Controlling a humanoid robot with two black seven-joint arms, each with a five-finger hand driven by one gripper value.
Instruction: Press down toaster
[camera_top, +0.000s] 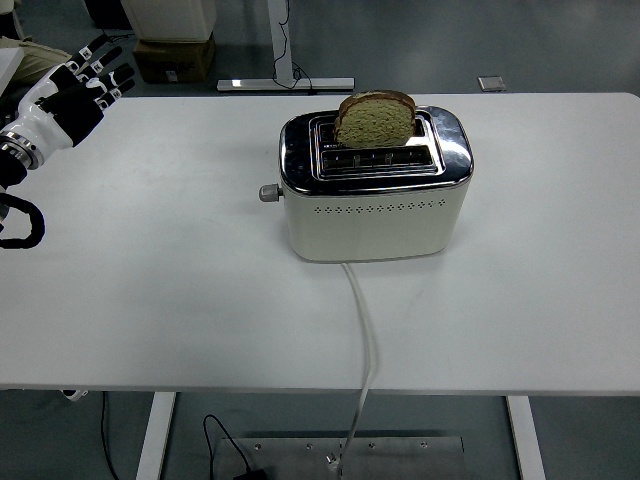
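A cream and chrome toaster (375, 190) stands in the middle of the white table (150, 290). A slice of brown bread (375, 118) sticks up out of its far slot. The toaster's grey lever knob (267, 193) juts from its left end, in the raised position. My left hand (75, 88) hovers over the table's far left corner, well left of the toaster, fingers spread and holding nothing. The right arm is out of view.
The toaster's white cord (364, 340) runs from its front over the table's near edge to the floor. A cardboard box (172, 58) and a desk foot (285, 84) sit on the floor behind the table.
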